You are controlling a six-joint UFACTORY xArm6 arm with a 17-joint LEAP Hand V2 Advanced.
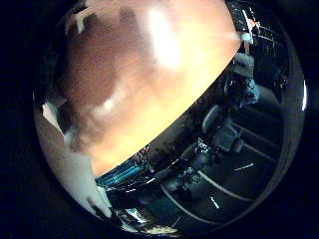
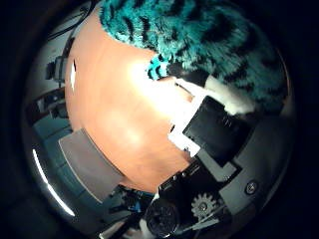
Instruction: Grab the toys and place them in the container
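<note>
1. A furry teal toy with black stripes fills the upper right of the thumb-side view, very close to the palm.
2. The hand shows in that same view as white and black parts in the centre right and lower right, with a small gear near the bottom. One of its white and black fingers reaches up against the fur, touching the toy at its lower edge.
3. Whether the fingers are curled round the toy or merely lying against it, I cannot tell; the fur hides the fingertips.
4. An orange-brown wooden table spreads across the middle of the thumb-side view, with a bright glare patch near its centre. The toy lies over its upper part.
5. A grey flat panel sits beside the table's edge at the lower left.
6. In the little-finger-side view the same table fills the upper left, blurred, with dark room clutter at the lower right.
</note>
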